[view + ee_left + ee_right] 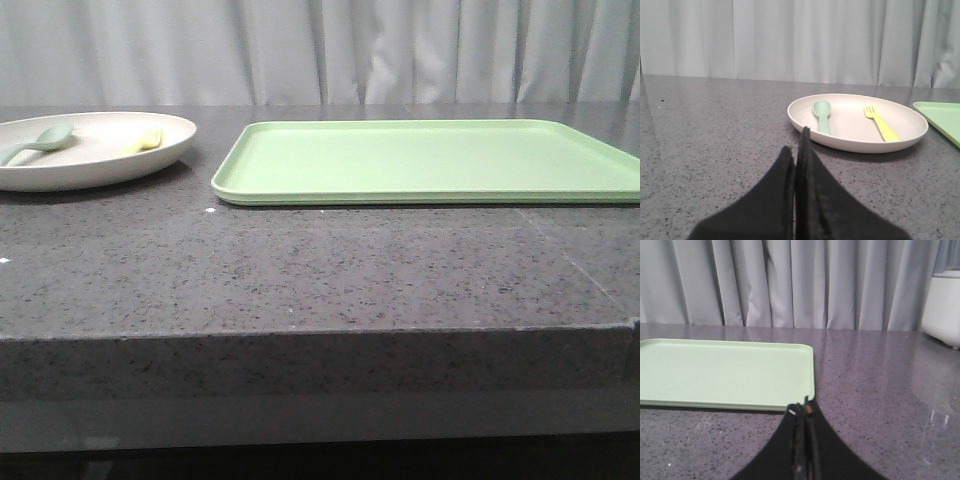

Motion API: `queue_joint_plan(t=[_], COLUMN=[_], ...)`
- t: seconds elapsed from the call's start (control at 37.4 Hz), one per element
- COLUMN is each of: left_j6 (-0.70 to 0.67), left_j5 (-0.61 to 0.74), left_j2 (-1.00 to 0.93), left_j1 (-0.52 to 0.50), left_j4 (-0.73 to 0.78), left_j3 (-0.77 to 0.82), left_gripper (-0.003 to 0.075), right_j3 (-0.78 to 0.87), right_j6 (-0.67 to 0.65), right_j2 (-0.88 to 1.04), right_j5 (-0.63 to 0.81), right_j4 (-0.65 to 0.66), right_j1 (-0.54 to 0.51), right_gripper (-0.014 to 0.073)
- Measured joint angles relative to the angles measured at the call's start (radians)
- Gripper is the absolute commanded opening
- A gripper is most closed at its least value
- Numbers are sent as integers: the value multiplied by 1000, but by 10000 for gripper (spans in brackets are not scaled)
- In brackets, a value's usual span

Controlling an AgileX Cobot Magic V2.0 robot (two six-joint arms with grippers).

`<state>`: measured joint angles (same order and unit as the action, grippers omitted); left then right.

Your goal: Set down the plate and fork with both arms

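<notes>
Plate [858, 140] and fork [881, 123] untouched, both well apart from either gripper.

Left gripper [796, 150]: clenched on nothing, black fingers [812, 190] pressed flat together, low over the counter [715, 150], tip well short of the plate's near rim without touching it.

Right gripper [802, 412]: likewise clenched and holding nothing, tips meeting in a thin seam, well back from the tray [725, 372], not in contact.

Landmark for all else: the tray [430, 160], flat, rectangular, light green, bare on top.

Plate [90, 170] to the left of the tray in the front view, near it but with a gap of dark speckled counter [300, 280] between. Fork [150, 139] lying flat inside the plate on the side nearer the tray, tines toward the curtain [320, 50]. Spoon [822, 114], pale grey-green, also inside the plate, on the side farther from the tray, roughly parallel to the fork and apart from it.

White rounded object [942, 307] well to the other side of the tray, at the counter's far edge, partly cut off by the frame.
</notes>
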<state>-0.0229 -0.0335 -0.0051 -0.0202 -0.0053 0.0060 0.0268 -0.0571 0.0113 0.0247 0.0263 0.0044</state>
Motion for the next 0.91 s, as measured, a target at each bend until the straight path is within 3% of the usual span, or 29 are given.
queue_joint_plan(t=[0.64, 0.91], left_j6=[0, 0], left_j5=[0, 71], left_j2=[0, 0], left_j1=[0, 0], left_j4=[0, 0], left_j3=[0, -34], left_gripper=[-18, -18], right_j3=[0, -36], right_j6=[0, 0], right_j2=[0, 0], right_j5=[6, 3], right_j4=[0, 0], right_j1=[0, 0], right_gripper=[-68, -68])
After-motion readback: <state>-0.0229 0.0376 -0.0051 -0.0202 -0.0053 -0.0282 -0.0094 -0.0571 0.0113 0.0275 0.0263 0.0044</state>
